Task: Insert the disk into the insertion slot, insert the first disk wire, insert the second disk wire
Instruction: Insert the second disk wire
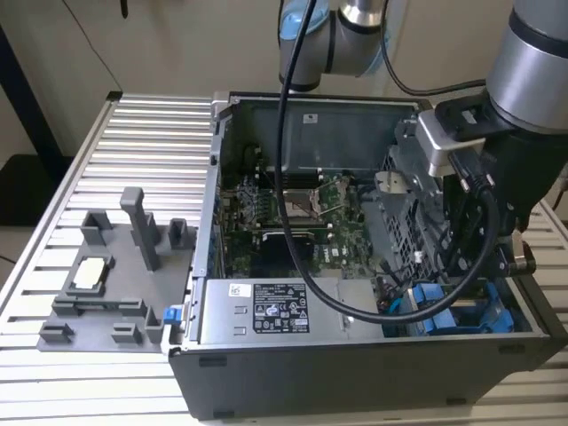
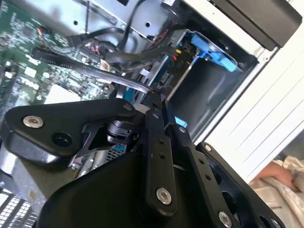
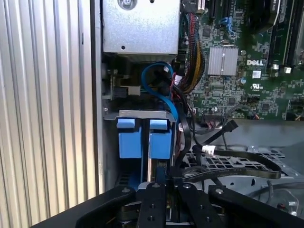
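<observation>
The disk sits inside the insertion slot (image 1: 461,324) at the case's front corner on the exterior view's right; its blue frame (image 1: 442,311) shows there. Two blue end tabs (image 3: 145,137) face the first wrist view, and the frame (image 2: 211,51) also appears in the second wrist view. My gripper (image 3: 166,179) hangs just above the blue frame, its black fingers (image 2: 159,121) drawn together on the end of a black disk wire (image 3: 247,167). That wire loops away over the perforated cage wall (image 3: 228,161). The drive's metal body is mostly hidden.
The open computer case (image 1: 266,373) holds a green motherboard (image 1: 302,213) and a grey labelled power-supply box (image 1: 275,311). A bundle of blue and coloured cables (image 3: 166,80) lies beside the bay. A grey fixture tray with posts (image 1: 115,275) stands on the slatted table at the exterior view's left.
</observation>
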### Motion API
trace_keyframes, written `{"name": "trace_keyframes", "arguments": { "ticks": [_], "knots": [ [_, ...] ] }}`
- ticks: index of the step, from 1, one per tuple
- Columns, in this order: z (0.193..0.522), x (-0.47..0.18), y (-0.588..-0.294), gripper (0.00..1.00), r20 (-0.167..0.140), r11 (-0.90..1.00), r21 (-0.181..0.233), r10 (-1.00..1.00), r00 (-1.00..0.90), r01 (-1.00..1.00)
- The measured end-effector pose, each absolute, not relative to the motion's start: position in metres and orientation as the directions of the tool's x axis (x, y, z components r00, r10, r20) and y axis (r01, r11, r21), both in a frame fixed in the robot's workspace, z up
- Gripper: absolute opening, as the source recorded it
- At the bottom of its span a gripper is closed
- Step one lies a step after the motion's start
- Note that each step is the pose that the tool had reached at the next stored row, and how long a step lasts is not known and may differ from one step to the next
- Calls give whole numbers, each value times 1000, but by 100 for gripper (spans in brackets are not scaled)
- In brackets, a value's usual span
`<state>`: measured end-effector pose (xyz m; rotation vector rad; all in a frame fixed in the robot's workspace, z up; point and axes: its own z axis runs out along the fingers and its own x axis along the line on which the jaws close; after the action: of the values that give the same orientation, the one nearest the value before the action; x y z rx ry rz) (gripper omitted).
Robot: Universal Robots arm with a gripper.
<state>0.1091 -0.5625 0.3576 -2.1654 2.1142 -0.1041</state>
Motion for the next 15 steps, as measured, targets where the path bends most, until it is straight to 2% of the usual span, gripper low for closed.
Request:
{"name": "trace_keyframes", "arguments": {
  "ticks": [2, 4, 7, 15],
  "knots": [
    [358, 109, -563, 16, -58, -17, -129, -998, 25, -991],
    [358, 109, -563, 16, -71, -14, -130, -997, 23, -991],
    [358, 111, -564, 16, -71, -14, -120, -997, 22, -993],
    [358, 124, -567, 16, -72, -14, -59, -997, 18, -998]
  ]
}}
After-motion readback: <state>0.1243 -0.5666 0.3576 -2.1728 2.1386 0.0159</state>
